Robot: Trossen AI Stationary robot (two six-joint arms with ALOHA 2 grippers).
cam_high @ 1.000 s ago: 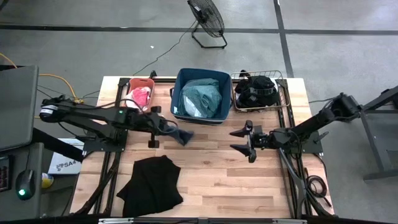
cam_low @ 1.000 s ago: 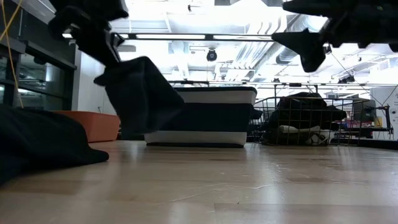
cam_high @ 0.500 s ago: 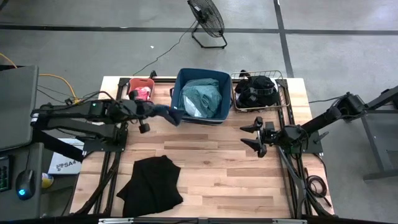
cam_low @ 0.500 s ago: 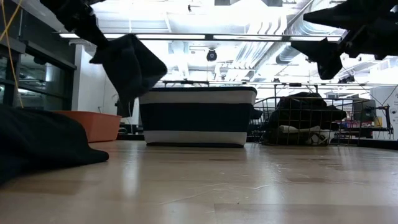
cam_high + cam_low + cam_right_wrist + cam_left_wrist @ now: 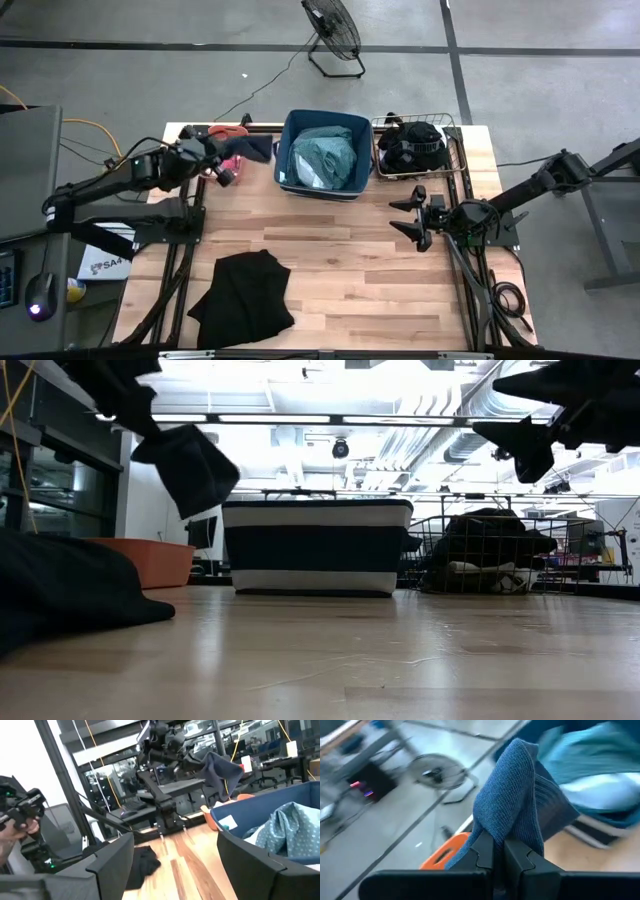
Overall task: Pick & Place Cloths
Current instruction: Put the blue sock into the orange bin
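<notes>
My left gripper (image 5: 232, 158) hangs at the far left, shut on a small blue cloth (image 5: 256, 150) that droops above the orange bin (image 5: 228, 133); in the low view the cloth (image 5: 186, 466) is well clear of the table. A teal-grey shirt (image 5: 324, 156) lies in the navy bin (image 5: 287, 170). Black cloths (image 5: 412, 146) fill the wire basket (image 5: 456, 165). A large black cloth (image 5: 242, 294) lies flat on the table near its front edge. My right gripper (image 5: 400, 217) stands open above the table's right half, with nothing between its fingers. My left gripper pinches a bunched fold of the blue cloth (image 5: 506, 831) between its two fingers (image 5: 482, 851). The fingers slant down toward the table's far right. The cloth is lifted clear and hangs slack off the fingertips.
The three bins stand side by side along the far edge. Bare wood lies between them and the black cloth in front. A fan (image 5: 333, 30) stands on the floor beyond the table.
My left gripper has swung up and toward the far left edge with the blue cloth, from in front of the navy bin's left corner to above the orange bin, rolling as it went. My right gripper has drawn back a little toward the right edge, still open.
</notes>
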